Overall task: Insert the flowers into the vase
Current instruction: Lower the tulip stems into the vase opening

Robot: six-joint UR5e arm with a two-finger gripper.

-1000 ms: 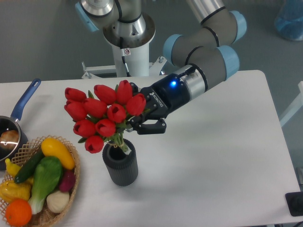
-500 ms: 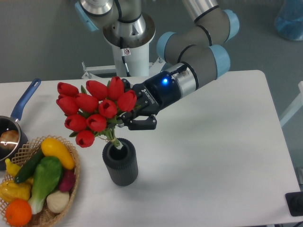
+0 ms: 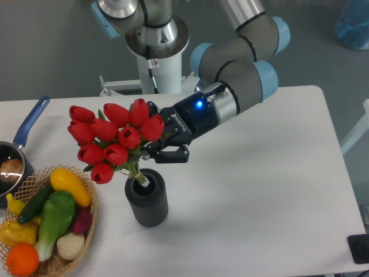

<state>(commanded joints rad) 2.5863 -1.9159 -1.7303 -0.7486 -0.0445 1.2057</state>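
The arm [image 3: 242,69] is built of thick grey tubular segments with pale blue caps closing the joints, one at 1 o'clock of the wrist and another at 10 o'clock of it. A silver metallic ring leads into a black wrist section [image 3: 193,118], where a small blue light glows. White lettering runs along the black housing, reading "ROBOTIQ". The gripper [image 3: 164,151] is black, with short blocky fingers. At 11 o'clock of the wrist stands a white pedestal [image 3: 158,63] bearing a small red-and-white sticker, topped by a silver-grey joint with a blue cap.
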